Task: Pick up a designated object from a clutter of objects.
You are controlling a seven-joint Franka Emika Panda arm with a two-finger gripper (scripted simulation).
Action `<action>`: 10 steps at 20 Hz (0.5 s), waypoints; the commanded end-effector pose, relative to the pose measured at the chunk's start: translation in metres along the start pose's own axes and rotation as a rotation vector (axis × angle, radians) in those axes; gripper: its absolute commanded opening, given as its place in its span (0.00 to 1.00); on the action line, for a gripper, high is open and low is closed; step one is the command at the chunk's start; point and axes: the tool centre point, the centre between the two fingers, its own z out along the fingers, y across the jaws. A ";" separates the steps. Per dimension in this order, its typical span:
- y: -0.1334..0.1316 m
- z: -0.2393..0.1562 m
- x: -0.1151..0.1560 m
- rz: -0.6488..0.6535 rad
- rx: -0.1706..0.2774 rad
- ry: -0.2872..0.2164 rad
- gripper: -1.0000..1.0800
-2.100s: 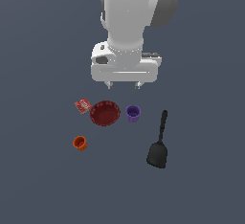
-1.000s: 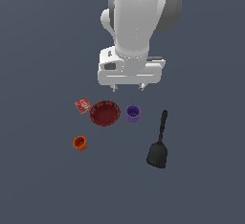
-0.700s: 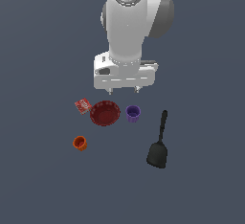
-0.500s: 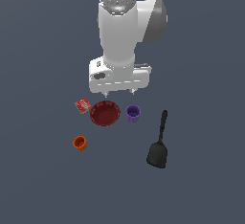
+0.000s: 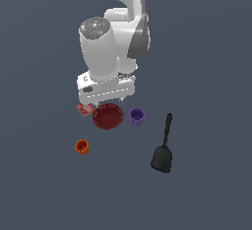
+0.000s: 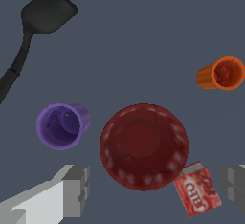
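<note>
The small flat red box (image 5: 85,109) with white lettering lies beside the dark-red ribbed bowl (image 5: 108,116), on the exterior view's left of it. My gripper (image 5: 105,100) hangs open and empty just above the box and the bowl's far rim. In the wrist view the box (image 6: 197,189) lies between my two grey fingers (image 6: 72,189), close to one of them, touching or nearly touching the bowl (image 6: 143,146). The gripper (image 6: 155,189) holds nothing.
A purple cup (image 5: 137,116) stands on the exterior view's right of the bowl. An orange cup (image 5: 82,147) lies nearer the camera. A black spatula (image 5: 163,148) lies further right. In the wrist view: purple cup (image 6: 62,125), orange cup (image 6: 221,73), spatula (image 6: 33,31).
The arm has swung toward the exterior view's left and come down, so the open gripper now hangs low over the red box and the bowl. The objects have not moved.
</note>
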 end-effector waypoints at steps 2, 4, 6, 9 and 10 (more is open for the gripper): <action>0.018 0.017 -0.010 -0.045 0.002 0.007 0.96; 0.028 0.027 -0.017 -0.070 0.003 0.011 0.96; 0.038 0.036 -0.023 -0.095 0.003 0.015 0.96; 0.052 0.050 -0.034 -0.133 0.002 0.020 0.96; 0.057 0.055 -0.038 -0.145 0.002 0.022 0.96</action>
